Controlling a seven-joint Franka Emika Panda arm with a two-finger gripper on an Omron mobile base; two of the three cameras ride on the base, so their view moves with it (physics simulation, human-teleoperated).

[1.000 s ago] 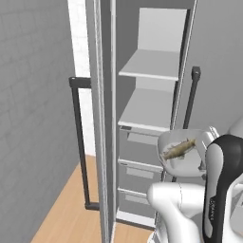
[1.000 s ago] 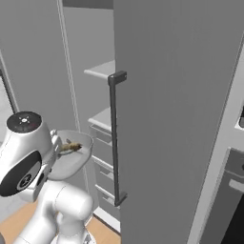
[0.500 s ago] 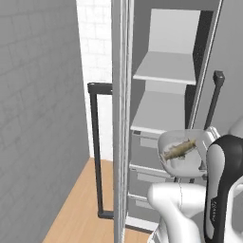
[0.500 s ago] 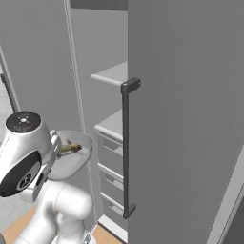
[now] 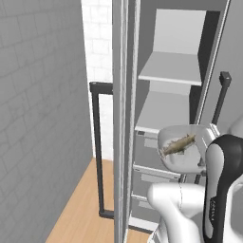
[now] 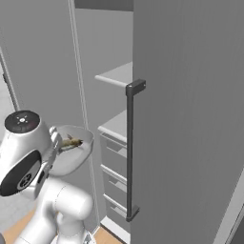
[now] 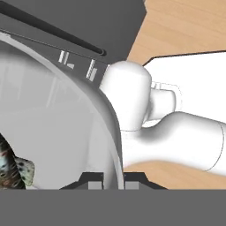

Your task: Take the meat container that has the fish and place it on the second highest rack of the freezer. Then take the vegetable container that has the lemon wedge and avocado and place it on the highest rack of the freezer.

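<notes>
Before the freezer [image 5: 190, 71], door swung wide: items as seen.

Freezer: tall grey cabinet, open; the landmark for every place below.
Door: open grey panel [image 6: 190, 119] with a long dark upright handle [image 6: 129, 152], at the right of the right base view.
Highest rack: upper pale grey shelf [image 5: 171, 69] inside the freezer, bare on top.
Second rack: lower pale shelf [image 5: 163, 111], directly under the highest one, bare on top.
Drawers: grey fronts [image 6: 114, 171] stacked below the second rack.
Container: pale, shallow, round-rimmed dish [image 5: 180, 159], held in the air outside the freezer, in front of its drawers and a little below the second rack.
Fish: small brownish-olive fish [image 5: 178, 144] lying inside the container; its tail end shows at the lower left of the hand view [image 7: 11, 165].
Jaws: gripper [image 7: 112, 178] pinched narrow on the container's rim, one dark fingertip [image 7: 95, 178] on either side of the wall.
Arm: white, dark-jointed, rising under the container, clear of the freezer shelves.
Floor: light wood [image 5: 80, 209], running up to the freezer's foot.
</notes>
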